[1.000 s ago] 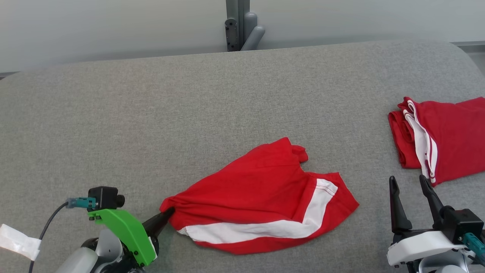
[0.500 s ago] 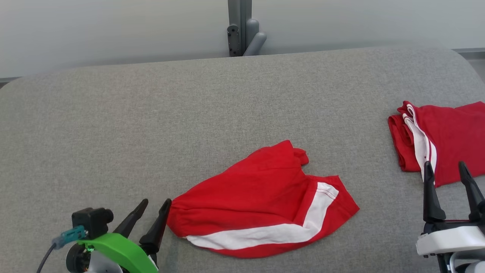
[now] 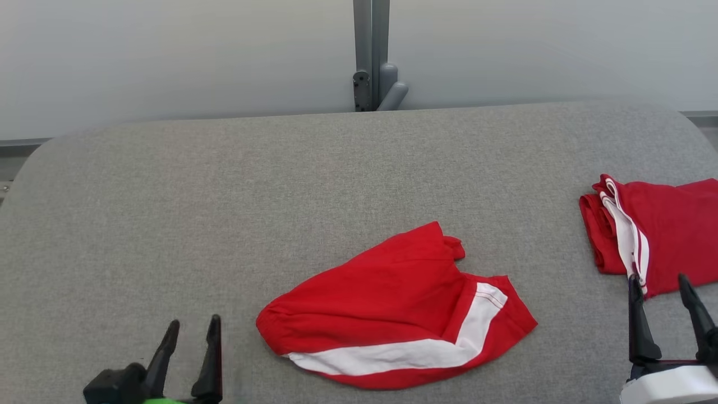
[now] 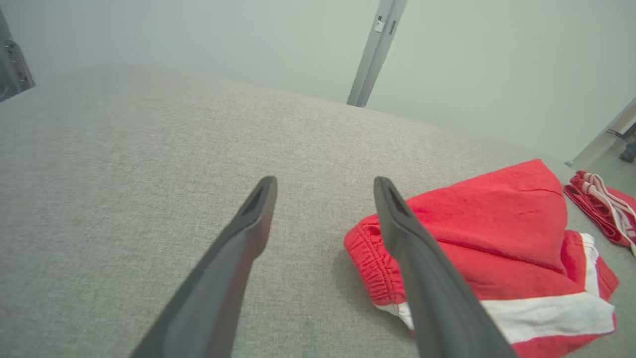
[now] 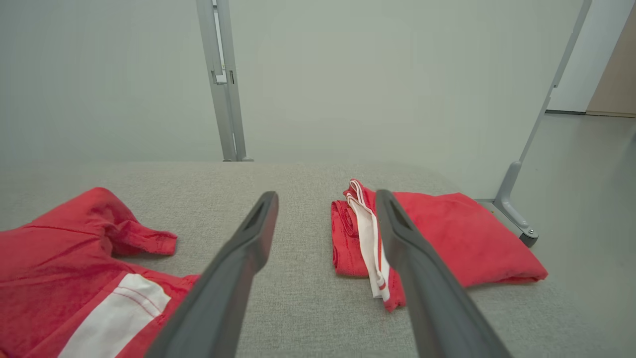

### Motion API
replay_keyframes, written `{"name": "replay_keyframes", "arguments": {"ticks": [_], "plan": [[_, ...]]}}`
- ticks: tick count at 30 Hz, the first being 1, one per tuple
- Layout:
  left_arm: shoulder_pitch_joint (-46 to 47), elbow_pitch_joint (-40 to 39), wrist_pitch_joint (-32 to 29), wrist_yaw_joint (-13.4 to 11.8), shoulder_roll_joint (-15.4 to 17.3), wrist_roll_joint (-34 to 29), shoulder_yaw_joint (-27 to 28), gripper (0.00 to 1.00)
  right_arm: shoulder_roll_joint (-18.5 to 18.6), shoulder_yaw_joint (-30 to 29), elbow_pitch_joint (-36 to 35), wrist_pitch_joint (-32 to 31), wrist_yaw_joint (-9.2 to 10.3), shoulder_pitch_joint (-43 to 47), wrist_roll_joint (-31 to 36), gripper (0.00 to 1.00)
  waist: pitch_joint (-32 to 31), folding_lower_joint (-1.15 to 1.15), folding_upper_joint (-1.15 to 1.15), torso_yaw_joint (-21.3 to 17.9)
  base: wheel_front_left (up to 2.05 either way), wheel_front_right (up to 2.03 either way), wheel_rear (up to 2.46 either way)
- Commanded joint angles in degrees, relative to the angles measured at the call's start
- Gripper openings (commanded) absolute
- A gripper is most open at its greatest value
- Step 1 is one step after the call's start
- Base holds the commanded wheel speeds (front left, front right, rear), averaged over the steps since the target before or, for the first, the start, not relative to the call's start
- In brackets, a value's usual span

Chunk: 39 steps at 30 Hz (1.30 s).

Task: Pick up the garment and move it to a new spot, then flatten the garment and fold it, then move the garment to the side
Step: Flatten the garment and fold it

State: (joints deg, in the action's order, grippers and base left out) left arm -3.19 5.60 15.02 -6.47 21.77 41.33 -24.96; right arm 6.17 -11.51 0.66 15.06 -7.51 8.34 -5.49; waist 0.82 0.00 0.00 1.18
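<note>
Your left jaws, wide and empty like your right jaws, stood nearer, just left of the garment (image 3: 381, 292) stretched along the desk's (image 3: 224, 196) near edge.

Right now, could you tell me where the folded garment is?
The folded garment lies at the head view's far right, just beyond the right hand.

I saw the table (image 3: 168, 196) bare across its left and back, free to pass over; the shorts (image 3: 387, 303) lay mid-front and a folded pile (image 3: 673, 224) at the right edge, an open strip between them; a post (image 3: 370, 50) stood behind the far edge.
</note>
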Motion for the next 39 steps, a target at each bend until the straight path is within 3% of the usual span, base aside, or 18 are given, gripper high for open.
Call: {"name": "replay_keyframes", "arguments": {"ticks": [1,9,17,28,39], "plan": [[-2.15,-0.16,0.13,0.34,-1.42,-1.28,2.4,1.0,-0.06,0.05,0.69,0.12,0.05,0.78,-0.29,1.0,-0.73,0.0,0.0,0.73,0.0,0.0,0.0],[-8.32,1.78,0.15,5.93,-7.89,-13.13,14.61,1.0,-1.18,0.91,4.91,0.12,0.05,1.56,0.25,1.0,-1.56,0.0,0.0,1.34,0.0,0.0,0.0],[-9.31,4.27,0.15,12.04,-12.88,-20.77,21.33,1.0,-2.12,2.22,6.99,0.12,0.05,1.73,0.92,1.0,-2.14,0.0,0.0,1.84,0.0,0.0,0.0],[-7.83,5.04,0.16,13.92,-15.99,-24.27,23.77,1.0,-2.31,3.14,6.77,0.12,0.05,0.48,0.82,1.0,-2.04,0.0,0.0,1.77,0.0,0.0,0.0],[-7.28,6.07,0.16,14.01,-15.11,-22.85,22.06,1.0,-0.95,4.88,5.93,0.12,0.05,-0.46,0.15,1.0,-1.7,0.0,0.0,1.28,0.0,0.0,0.0]]}}
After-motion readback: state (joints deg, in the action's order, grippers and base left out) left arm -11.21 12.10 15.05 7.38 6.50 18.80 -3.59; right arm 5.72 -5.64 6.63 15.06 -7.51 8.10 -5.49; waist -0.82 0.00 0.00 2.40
